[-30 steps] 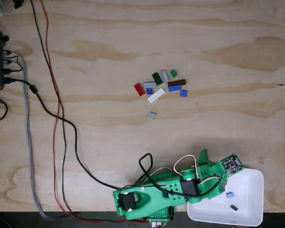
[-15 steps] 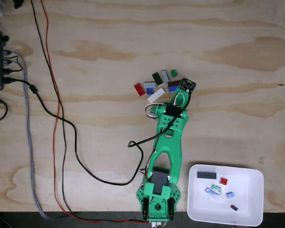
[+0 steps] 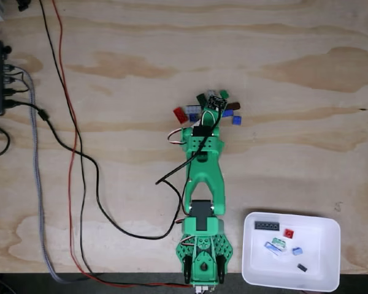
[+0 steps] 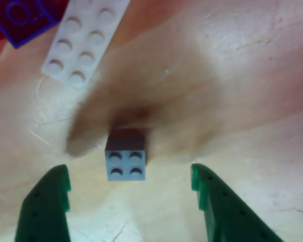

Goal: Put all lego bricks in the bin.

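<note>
Your gripper [image 4: 129, 194], back from the bin [image 3: 331, 275] in a second, now hangs half open and empty astride the small grey brick [image 4: 125, 160] just short of the pile [image 3: 196, 112]; five bricks binned, more await.

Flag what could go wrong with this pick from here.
1. The grey brick sits left of centre between the open gripper fingers, so closing may push or twist it rather than clamp it squarely.
2. The white plate and blue brick lie just beyond it; reaching further forward could nudge them.
3. In the fixed view the arm reaches over the pile, so swinging back to the bin might scatter bricks.
</note>
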`<state>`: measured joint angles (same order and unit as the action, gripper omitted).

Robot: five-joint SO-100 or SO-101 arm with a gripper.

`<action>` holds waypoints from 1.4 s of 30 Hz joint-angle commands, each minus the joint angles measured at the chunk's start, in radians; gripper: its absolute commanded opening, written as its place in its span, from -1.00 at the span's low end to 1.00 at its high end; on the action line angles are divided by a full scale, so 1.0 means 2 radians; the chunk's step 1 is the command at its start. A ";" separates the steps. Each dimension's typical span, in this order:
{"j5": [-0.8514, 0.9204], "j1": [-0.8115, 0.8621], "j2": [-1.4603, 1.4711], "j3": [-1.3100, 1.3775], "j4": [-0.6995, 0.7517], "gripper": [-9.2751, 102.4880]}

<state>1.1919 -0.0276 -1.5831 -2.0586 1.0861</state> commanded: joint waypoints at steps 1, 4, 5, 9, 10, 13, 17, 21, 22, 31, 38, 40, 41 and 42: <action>-0.007 -0.007 -0.004 0.031 -0.008 -0.41; -0.007 -0.009 0.002 0.030 -0.015 -0.49; -0.007 -0.009 0.002 0.029 -0.018 -0.54; -0.008 -0.009 -0.010 0.011 -0.034 -0.84; -0.009 -0.008 -0.019 0.001 -0.037 -0.84; -0.033 0.004 -0.070 -0.016 -0.032 -0.84; -0.106 0.094 -0.249 -0.002 0.020 -0.84; -0.064 0.298 -0.444 0.019 0.076 -0.84; -0.037 0.352 -0.482 0.012 0.084 -0.84; 0.197 0.711 -0.519 -0.134 -0.031 -0.83; 0.315 0.825 -0.532 -0.223 -0.084 -0.83; 0.293 0.811 -0.528 -0.224 -0.087 -0.83; 0.285 0.800 -0.528 -0.222 -0.080 -0.75; 0.272 0.786 -0.527 -0.219 -0.075 -0.30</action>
<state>1.7748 1.5846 -2.6170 -2.5188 0.9495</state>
